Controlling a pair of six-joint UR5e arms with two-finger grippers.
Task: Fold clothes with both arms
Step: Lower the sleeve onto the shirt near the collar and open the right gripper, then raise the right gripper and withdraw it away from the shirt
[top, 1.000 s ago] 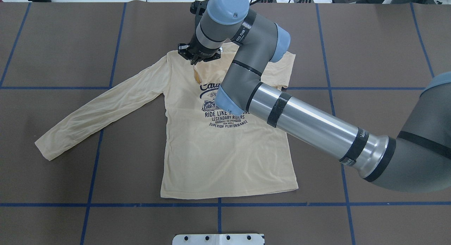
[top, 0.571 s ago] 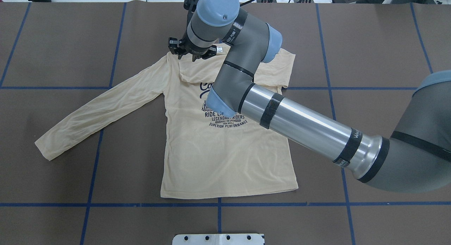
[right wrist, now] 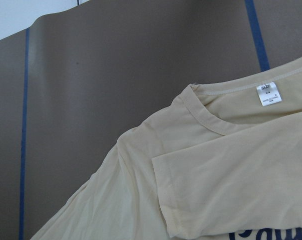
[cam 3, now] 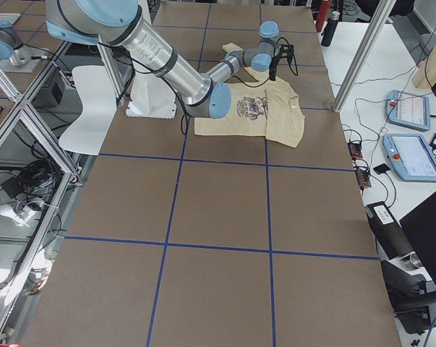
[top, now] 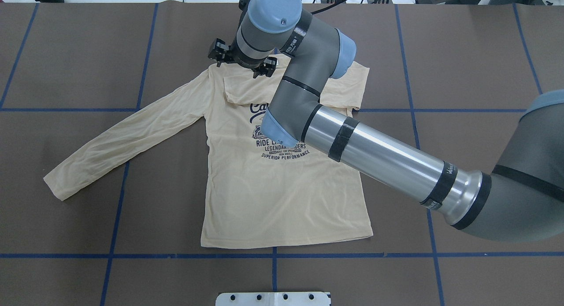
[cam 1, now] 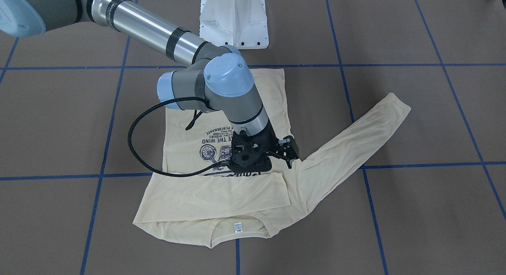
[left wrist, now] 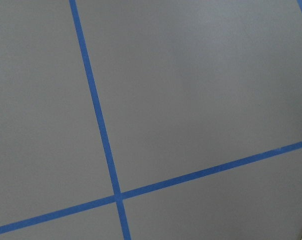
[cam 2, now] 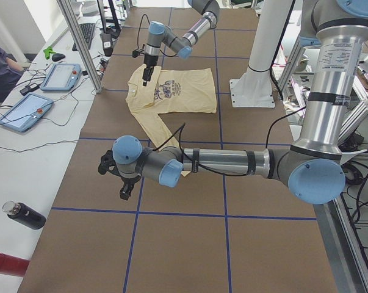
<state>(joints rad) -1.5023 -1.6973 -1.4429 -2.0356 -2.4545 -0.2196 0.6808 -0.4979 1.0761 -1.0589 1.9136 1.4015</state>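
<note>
Brown taped desk (top: 66, 55). Right jaws let go, now spread over folded sleeve (cam 1: 221, 192) of T-shirt (top: 282, 200); left jaws: open, empty. Outstretched sleeve (top: 123, 138) next.

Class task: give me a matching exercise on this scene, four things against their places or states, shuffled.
Cream-yellow long-sleeved T-shirt:
1 sleeve on robot's left
2 other sleeve
3 small white neck label
4 black right gripper

A inside the collar
B folded across the chest
C above the shoulder, holding nothing
D stretched over the brown table

Pairs: 1-D, 2-B, 3-A, 4-C
</note>
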